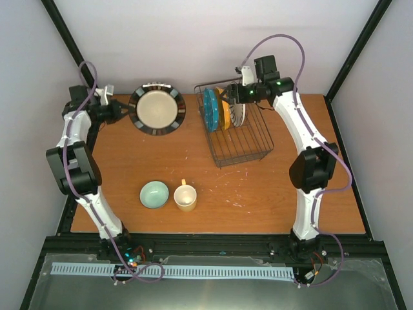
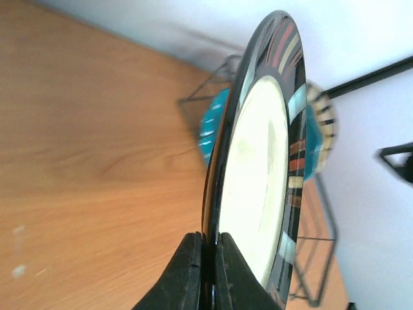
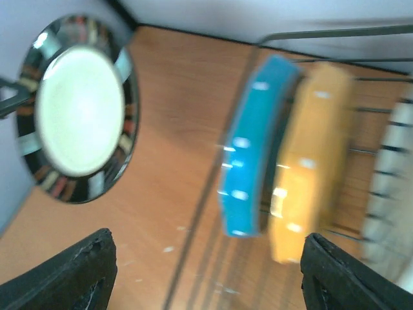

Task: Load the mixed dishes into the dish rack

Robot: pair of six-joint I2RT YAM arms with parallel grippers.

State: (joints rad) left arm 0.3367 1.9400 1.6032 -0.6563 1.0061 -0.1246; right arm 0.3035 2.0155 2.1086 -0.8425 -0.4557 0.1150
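The left gripper (image 2: 208, 244) is clamped on the rim of the dark-rimmed plate (image 2: 258, 181), left of the rack (image 1: 248, 147). The right gripper (image 3: 206, 258) hangs with fingers apart and empty at the rack's far end, where the teal plate (image 1: 210, 110), yellow plate (image 1: 223, 111) and striped plate (image 1: 237, 115) stand on edge. The bowl (image 1: 154, 194) and mug (image 1: 185, 197) sit side by side near the front.

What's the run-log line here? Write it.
left gripper shut on dark-rimmed plate | right gripper open at dish rack | racked: teal plate, yellow-orange plate, striped plate | unloaded: bowl, mug

wooden table (image 1: 122, 158) carries dish rack (image 1: 250, 144), mint bowl (image 1: 154, 194), mug (image 1: 185, 198).
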